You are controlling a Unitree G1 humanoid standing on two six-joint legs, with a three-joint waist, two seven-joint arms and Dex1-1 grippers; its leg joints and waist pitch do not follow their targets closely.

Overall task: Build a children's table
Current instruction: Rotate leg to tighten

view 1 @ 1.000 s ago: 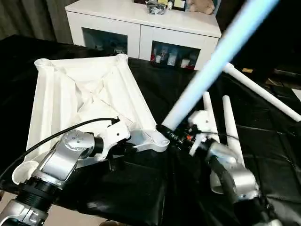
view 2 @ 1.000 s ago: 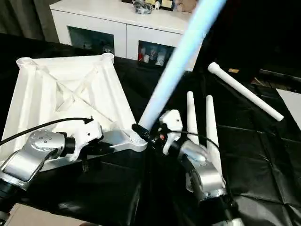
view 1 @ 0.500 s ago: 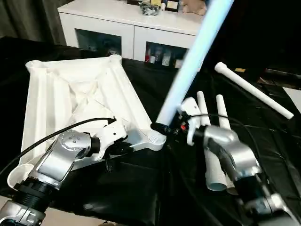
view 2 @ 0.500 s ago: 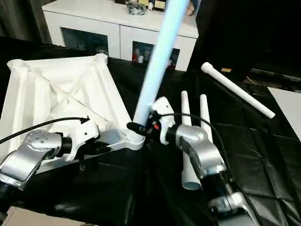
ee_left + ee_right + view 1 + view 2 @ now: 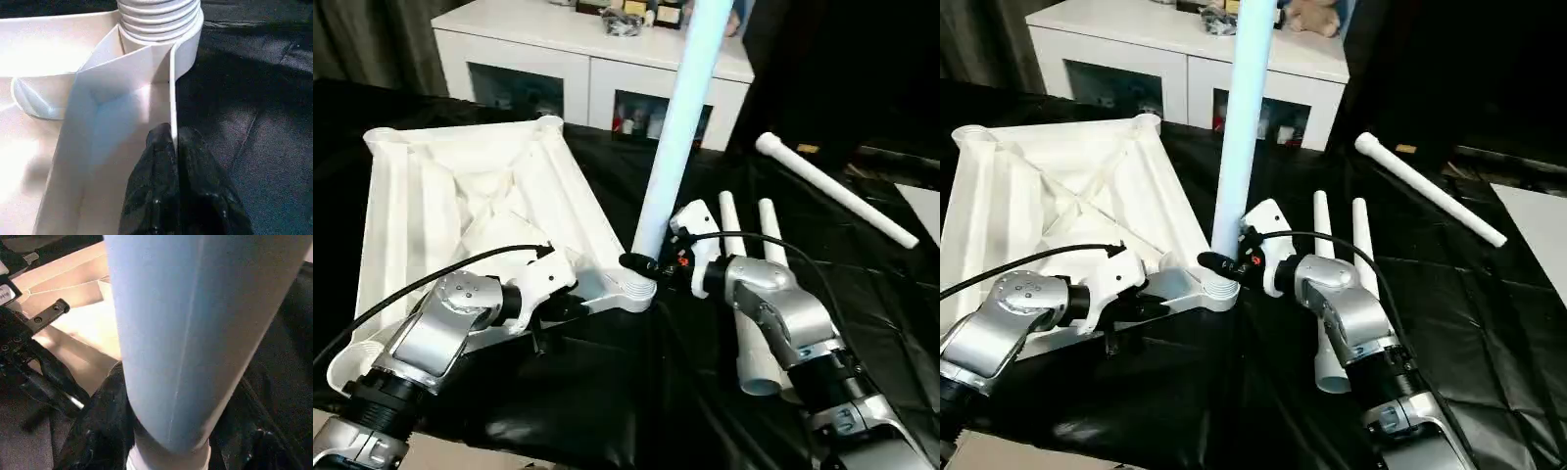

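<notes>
I am holding the table top [image 5: 480,186] upside down on the black cloth [image 5: 607,392], ribbed side up, with my left pincer [image 5: 173,142] pinched tight on the thin wall of its rim, just beside the near corner socket [image 5: 631,289]. My right pincer [image 5: 641,262] is gripping one leg [image 5: 675,137] near its lower end, fingers about half apart around the tube (the fingertips are mostly hidden behind it), and the leg is standing nearly upright with its foot sitting at that socket, right between my two pincers. Two more legs [image 5: 749,284] are lying side by side just past my right pincer, under the forearm, and a fourth leg [image 5: 837,191] is lying well beyond them. A white cabinet [image 5: 597,69] is standing far behind the pincers.
</notes>
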